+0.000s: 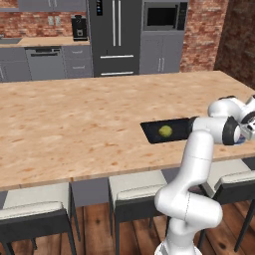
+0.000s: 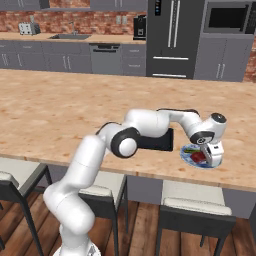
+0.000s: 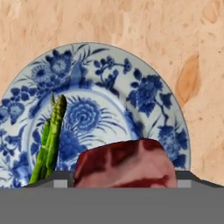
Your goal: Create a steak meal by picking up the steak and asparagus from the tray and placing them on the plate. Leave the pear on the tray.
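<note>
Hand view: asparagus (image 3: 49, 140) lies on the plate (image 3: 144, 87), long axis running from plate centre toward the rim, tip toward the rim. Steak (image 3: 124, 164) on same plate, just beside asparagus. Gripper (image 2: 214, 159) hangs over plate w/ steak between its fingers; pinching or loose, can't tell. Pear (image 1: 165, 131) sits in tray (image 1: 149, 130), beside plate.
</note>
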